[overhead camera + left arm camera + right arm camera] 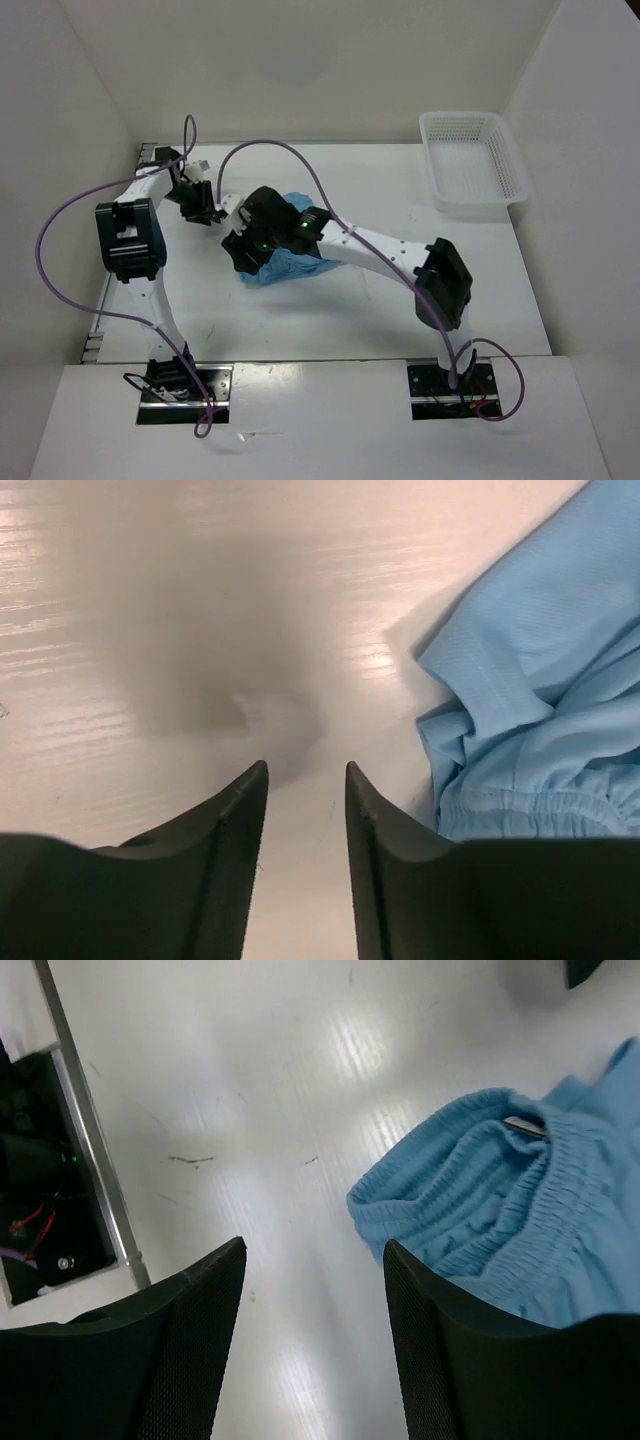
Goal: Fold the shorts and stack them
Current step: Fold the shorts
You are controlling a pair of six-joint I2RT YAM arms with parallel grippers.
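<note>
The light blue shorts point(285, 262) lie bunched in a heap near the middle of the white table, partly hidden under my right arm. In the left wrist view the cloth point(545, 680) lies to the right of the fingers, its gathered waistband low in the frame. In the right wrist view the gathered waistband point(500, 1210) lies to the right of the fingers. My left gripper point(199, 210) is open and empty, just left of the heap. My right gripper point(240, 250) is open and empty at the heap's left edge. No drawstring shows.
A white plastic mesh basket point(472, 162) stands at the table's far right corner. White walls close the table on three sides. Purple cables loop above both arms. A metal strip point(90, 1130) and the left arm's base show in the right wrist view.
</note>
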